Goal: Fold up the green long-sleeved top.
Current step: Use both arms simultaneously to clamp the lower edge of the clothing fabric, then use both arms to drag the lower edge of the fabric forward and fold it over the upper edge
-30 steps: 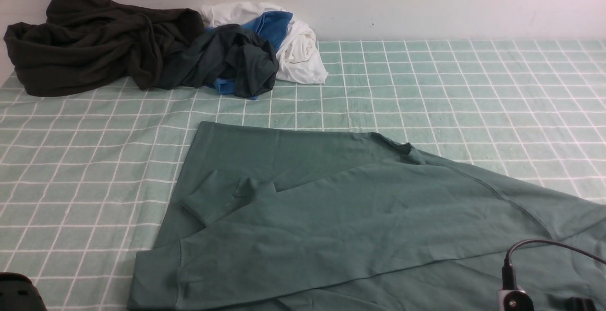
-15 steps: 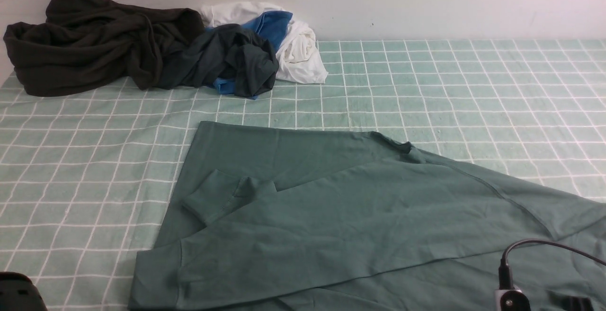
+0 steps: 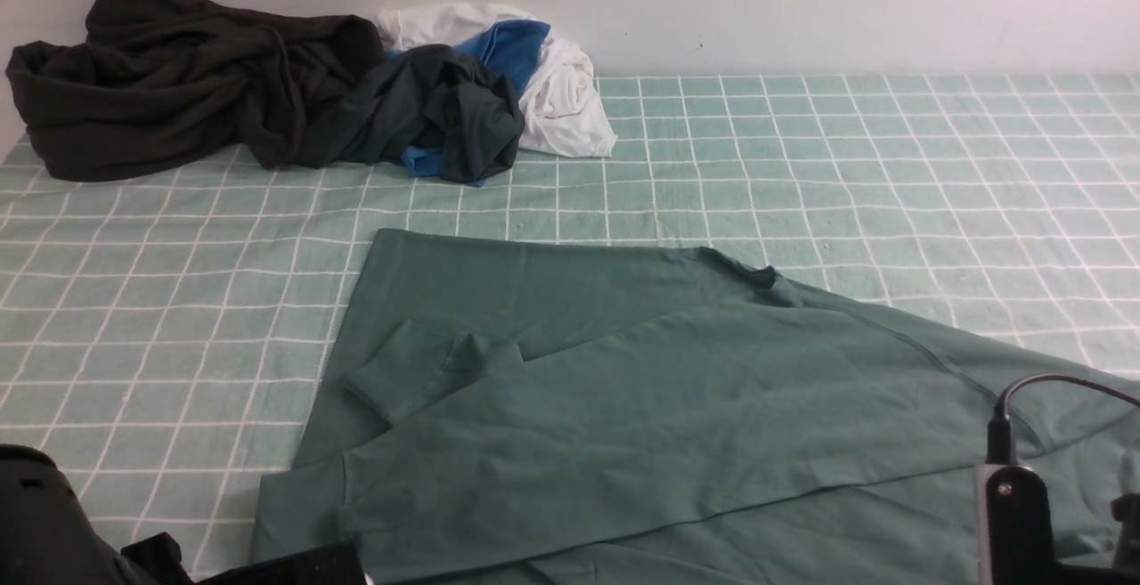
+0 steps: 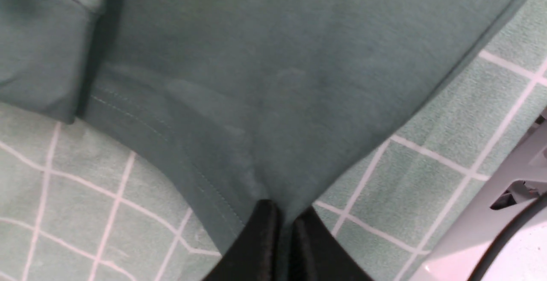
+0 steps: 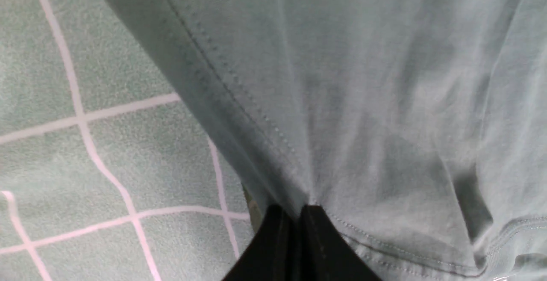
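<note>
A green long-sleeved top [image 3: 623,389] lies mostly flat on the near half of a checked cloth [image 3: 802,166]. Its near edge and right-hand end run out of the front view, so its full outline cannot be seen. Its long axis runs across the table, with the hem band [image 3: 298,514] toward the robot's left and the round neck [image 3: 757,278] toward the far right. One sleeve is folded over the body, cuff [image 3: 383,385] pointing left.

Only parts of both arms show at the front view's bottom corners; their fingertips are hidden there. Up close, the left gripper [image 4: 284,225] is pinched together on a stitched corner of the top. The right gripper [image 5: 295,221] is likewise clamped on a stitched edge, the fabric puckering at the pinch.
</note>
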Robot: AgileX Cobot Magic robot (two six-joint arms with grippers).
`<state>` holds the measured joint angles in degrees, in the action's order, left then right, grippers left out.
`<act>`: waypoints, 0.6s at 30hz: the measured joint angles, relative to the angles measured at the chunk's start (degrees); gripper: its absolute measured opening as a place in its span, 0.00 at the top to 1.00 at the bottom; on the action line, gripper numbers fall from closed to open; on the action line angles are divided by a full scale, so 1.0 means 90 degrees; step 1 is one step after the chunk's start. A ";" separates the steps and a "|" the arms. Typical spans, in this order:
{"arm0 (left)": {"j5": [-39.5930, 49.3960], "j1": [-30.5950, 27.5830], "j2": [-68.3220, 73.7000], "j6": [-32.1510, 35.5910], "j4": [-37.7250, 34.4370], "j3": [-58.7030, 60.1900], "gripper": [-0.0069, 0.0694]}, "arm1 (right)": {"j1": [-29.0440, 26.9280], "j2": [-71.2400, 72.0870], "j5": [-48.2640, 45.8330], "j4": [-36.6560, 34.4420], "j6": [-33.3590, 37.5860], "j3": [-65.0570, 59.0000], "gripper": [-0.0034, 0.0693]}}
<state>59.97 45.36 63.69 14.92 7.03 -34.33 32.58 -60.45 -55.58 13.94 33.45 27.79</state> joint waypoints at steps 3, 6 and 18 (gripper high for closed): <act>0.0000 -0.0186 0.0000 0.0006 0.0006 -0.0008 0.90 | 0.0000 0.0000 -0.0022 -0.0144 0.0001 0.0000 0.94; 0.0000 -0.0611 0.0000 0.0006 0.0097 -0.0007 0.90 | 0.0000 0.0000 -0.0130 -0.0188 0.0001 0.0049 0.94; -0.0543 -0.2086 0.0378 0.0474 0.0160 -0.1675 0.90 | -0.0947 -0.0270 0.0322 0.0503 -0.0219 0.1813 0.94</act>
<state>55.08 26.59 67.09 19.18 8.48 -49.41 24.05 -62.87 -52.68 18.46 31.47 44.11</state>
